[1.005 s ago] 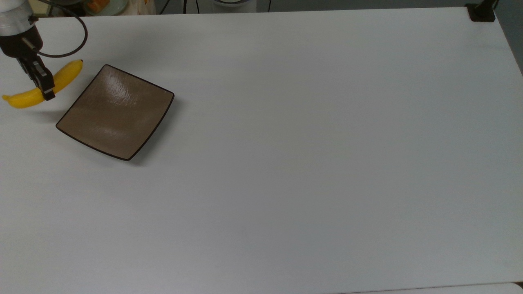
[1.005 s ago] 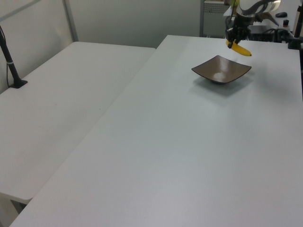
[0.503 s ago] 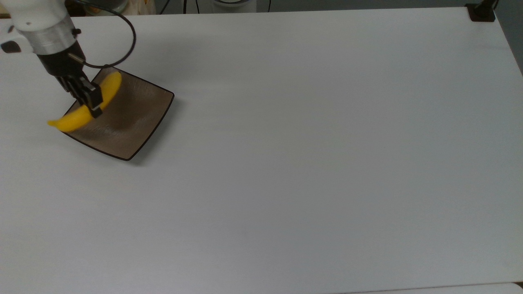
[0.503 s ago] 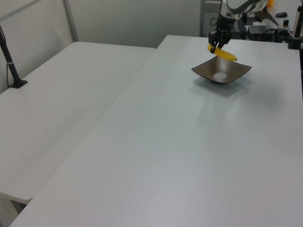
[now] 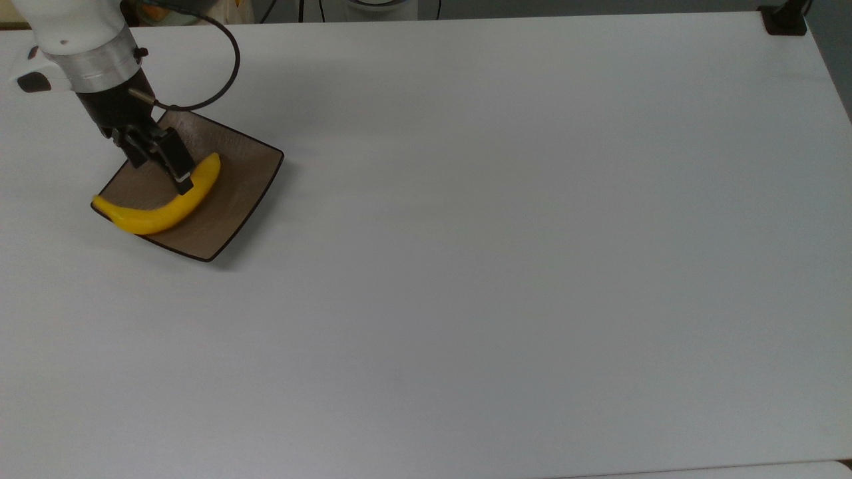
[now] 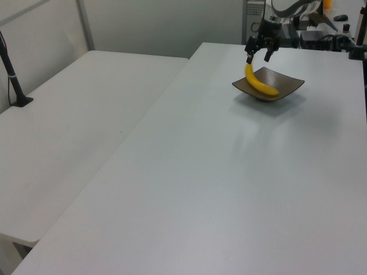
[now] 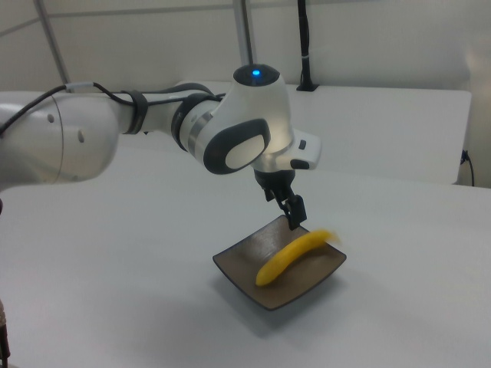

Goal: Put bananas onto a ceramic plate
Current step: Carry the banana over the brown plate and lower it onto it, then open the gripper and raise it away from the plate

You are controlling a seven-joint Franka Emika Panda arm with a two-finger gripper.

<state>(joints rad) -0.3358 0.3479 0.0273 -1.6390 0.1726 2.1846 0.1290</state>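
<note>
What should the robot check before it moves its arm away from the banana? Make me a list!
1. Gripper open: ok, the fingers are spread in the left view.
2. Banana let go: ok, no finger is clamped on it.
3. Banana on the ceramic plate: ok, it lies across the dish.
4. Banana fully inside the rim: not ok, one end pokes over the corner at the top view's left.
5. Banana lying still: cannot tell, its end looks smeared in the right view.
6. Plate flat on the table: ok.

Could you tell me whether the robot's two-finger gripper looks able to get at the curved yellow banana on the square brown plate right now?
Probably yes. The gripper hangs open directly above the curved yellow banana, which lies on the square brown plate, and nothing stands between them.
</note>
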